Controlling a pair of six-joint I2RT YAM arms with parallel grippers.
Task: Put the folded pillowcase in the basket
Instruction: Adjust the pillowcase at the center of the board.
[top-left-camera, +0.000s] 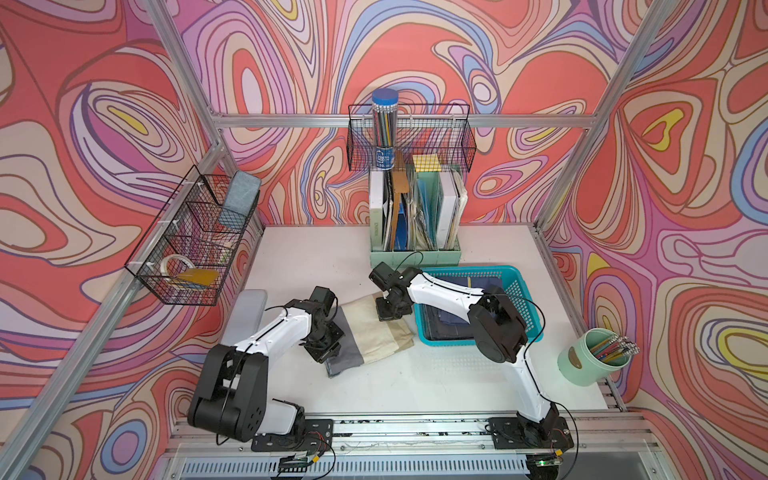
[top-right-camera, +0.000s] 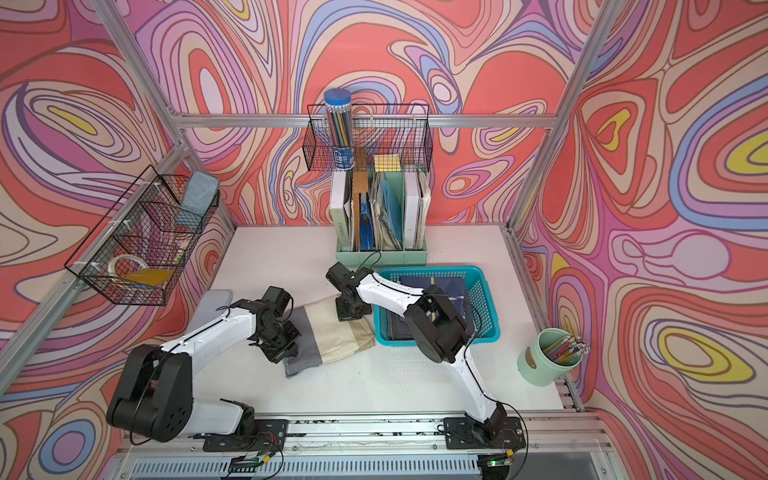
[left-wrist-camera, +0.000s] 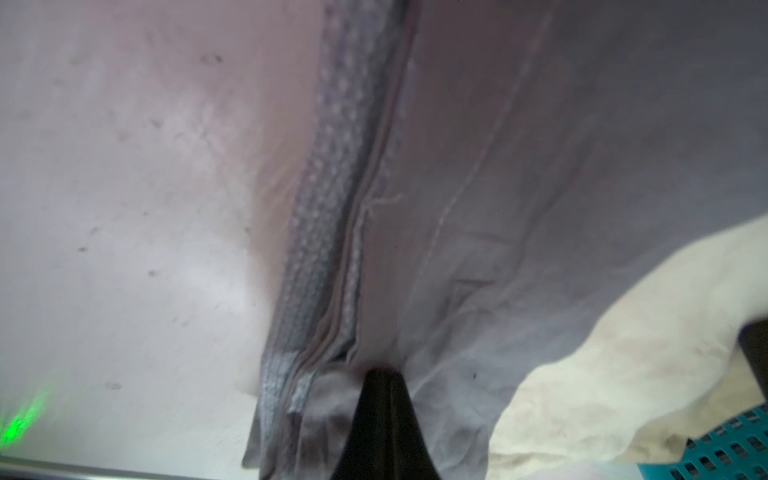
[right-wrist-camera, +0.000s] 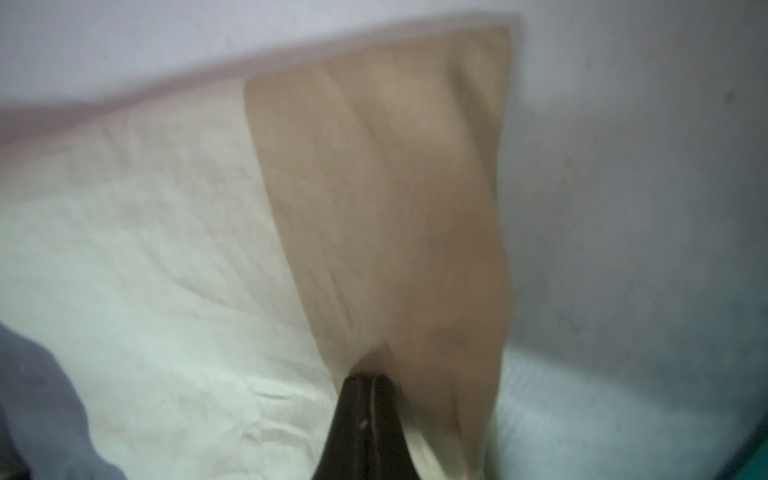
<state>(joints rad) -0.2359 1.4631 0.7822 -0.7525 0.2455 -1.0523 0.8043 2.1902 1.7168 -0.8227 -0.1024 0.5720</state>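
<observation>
Beige-grey folded cloth pillowcase (top-left-camera: 374, 332): we hold both ends, to carry it flat.
Left gripper (left-wrist-camera: 380, 374), right gripper (right-wrist-camera: 368, 380): clenched on it.

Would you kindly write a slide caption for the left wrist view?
The left gripper pinches the grey end of the folded pillowcase, white table alongside.

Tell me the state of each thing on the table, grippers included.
Grey, cream and tan folded pillowcase: beside the basket, not in it.
Turquoise perforated plastic basket: upright, holding dark blue cloths.
Left gripper: shut on the pillowcase's grey end.
Right gripper: shut on its tan end.
Mint green cup: upright, holding pencils.
</observation>
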